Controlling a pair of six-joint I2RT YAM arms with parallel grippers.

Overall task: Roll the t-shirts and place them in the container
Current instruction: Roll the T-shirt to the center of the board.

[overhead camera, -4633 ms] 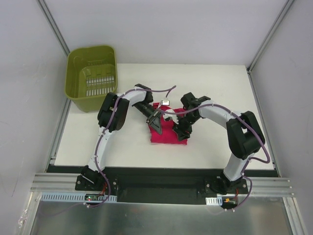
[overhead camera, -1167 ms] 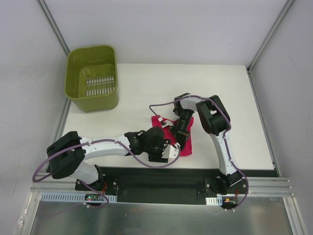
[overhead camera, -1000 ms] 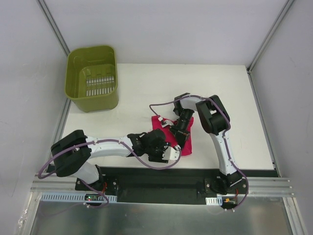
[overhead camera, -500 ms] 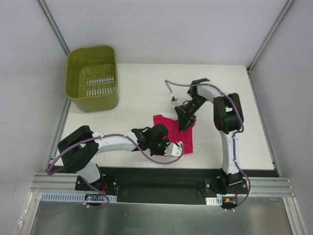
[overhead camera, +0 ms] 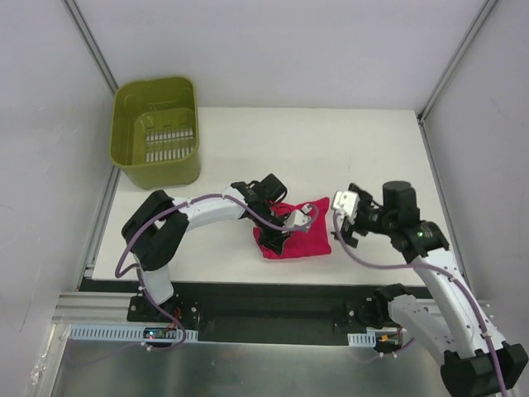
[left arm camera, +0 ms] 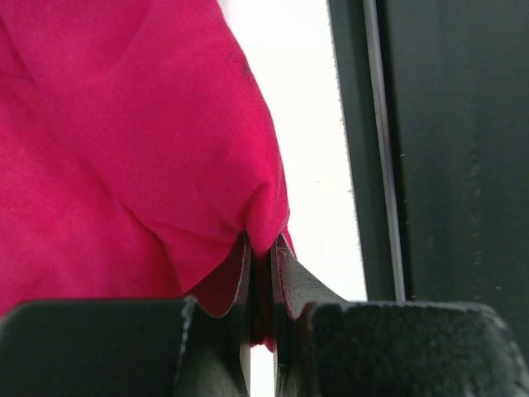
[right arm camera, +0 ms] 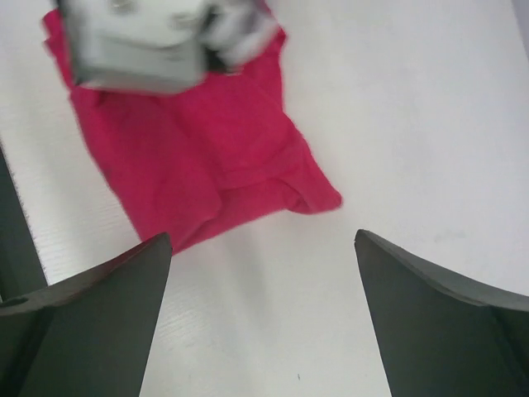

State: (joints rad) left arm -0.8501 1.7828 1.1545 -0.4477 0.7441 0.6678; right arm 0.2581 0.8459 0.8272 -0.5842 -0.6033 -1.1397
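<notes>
Left wrist view is showing what the top view is hiding: left gripper [left arm camera: 263,256] is pinching a shirt [left arm camera: 124,149] fold near the table's [overhead camera: 347,141] front edge. Basket [overhead camera: 155,128] is sitting far-left, well apart. Right gripper [right arm camera: 260,244] is hanging spread wide, empty, just right of the shirt.
</notes>
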